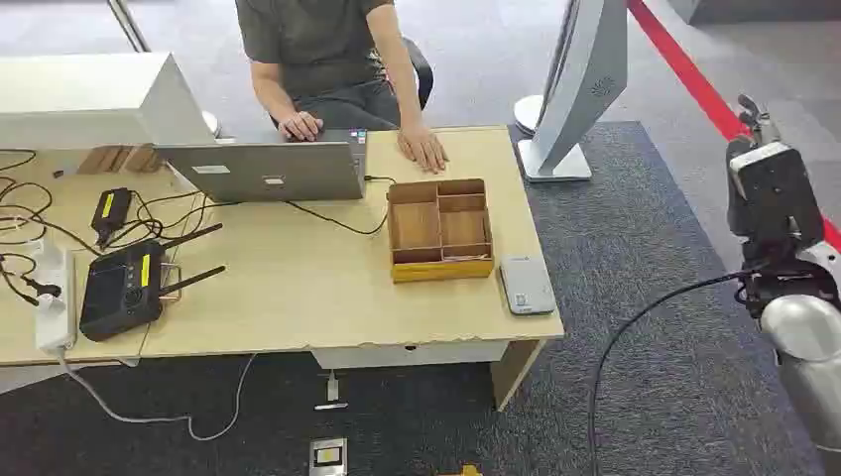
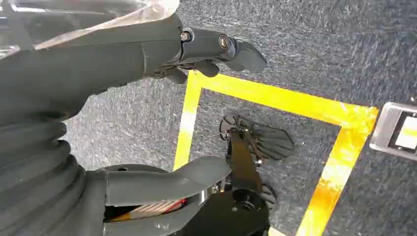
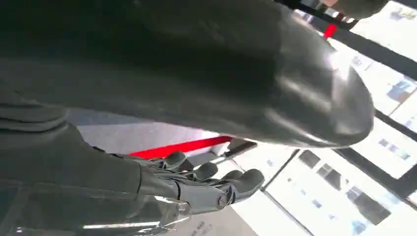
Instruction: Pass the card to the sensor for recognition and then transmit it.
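A small grey-framed floor fitting with a yellow and white face is in the carpet in front of the desk; in the left wrist view the fitting [image 2: 397, 132] sits just outside a yellow tape square. The flat grey sensor pad [image 1: 526, 285] lies at the desk's front right corner. My left hand [image 2: 196, 54] hangs over the floor, fingers and thumb apart, holding nothing. At the far right my right hand [image 1: 756, 124] is raised beside the desk; in its wrist view the fingers [image 3: 216, 184] stretch out, slightly curled, with nothing in them.
A wooden divided tray [image 1: 439, 230] stands left of the sensor. A laptop [image 1: 266, 171], a black controller [image 1: 124, 288] and cables cover the desk's left. A person [image 1: 327, 59] sits behind with hands on the desk. A white stand [image 1: 575, 89] rises at the back right.
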Tool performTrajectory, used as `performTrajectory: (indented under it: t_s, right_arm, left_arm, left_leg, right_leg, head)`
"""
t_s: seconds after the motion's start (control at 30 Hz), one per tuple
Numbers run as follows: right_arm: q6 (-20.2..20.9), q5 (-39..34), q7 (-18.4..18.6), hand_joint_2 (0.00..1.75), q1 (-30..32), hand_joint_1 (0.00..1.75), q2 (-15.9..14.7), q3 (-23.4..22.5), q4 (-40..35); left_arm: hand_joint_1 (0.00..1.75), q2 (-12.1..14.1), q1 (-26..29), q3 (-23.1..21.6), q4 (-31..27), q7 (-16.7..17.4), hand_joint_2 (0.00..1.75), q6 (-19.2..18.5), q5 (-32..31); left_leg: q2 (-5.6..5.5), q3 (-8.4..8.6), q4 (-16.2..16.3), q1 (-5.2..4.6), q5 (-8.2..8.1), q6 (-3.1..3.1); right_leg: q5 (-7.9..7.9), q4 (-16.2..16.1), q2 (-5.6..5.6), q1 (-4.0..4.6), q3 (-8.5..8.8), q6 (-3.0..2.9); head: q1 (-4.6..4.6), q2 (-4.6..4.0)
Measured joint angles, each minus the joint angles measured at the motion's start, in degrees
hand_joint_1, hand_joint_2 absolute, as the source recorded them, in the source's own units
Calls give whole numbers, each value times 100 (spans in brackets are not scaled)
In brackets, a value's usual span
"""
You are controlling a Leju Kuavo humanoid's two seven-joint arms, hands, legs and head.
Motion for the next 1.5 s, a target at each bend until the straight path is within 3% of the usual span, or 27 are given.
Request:
performTrajectory:
  t_s: [0.37,0.77,0.97,1.5]
  right_arm:
    - [624,1357,712,0,-778,0,286,645,-689]
    - [1047,2455,824,0,-888,0,446,1010,-647]
    - [1438,3442,1058,0,-861,0,435,1036,-516]
    - [1714,3871,1043,0,-863,0,549,1152,-180]
  left_arm:
    - [0,0,-50,-234,2,267,175,-179,-48]
    - [0,0,-60,-389,24,153,175,-81,-136]
    - [0,0,-68,-474,41,188,175,-74,-197]
    - [0,-11,-79,-533,44,184,175,-299,-2]
  left_leg:
    - [-3,-11,0,-3,7,1]
    - [-1,-16,1,-3,7,1]
    - [-1,-18,1,-3,7,1]
    - [-1,-24,1,-3,7,1]
  right_leg:
    - [5,2,-4,0,-15,0]
    - [5,1,-3,0,-24,0]
    - [5,2,-3,0,-27,0]
    - [5,2,-3,0,-32,0]
  head:
    - [2,0]
    - [2,0]
    - [2,0]
    - [0,0]
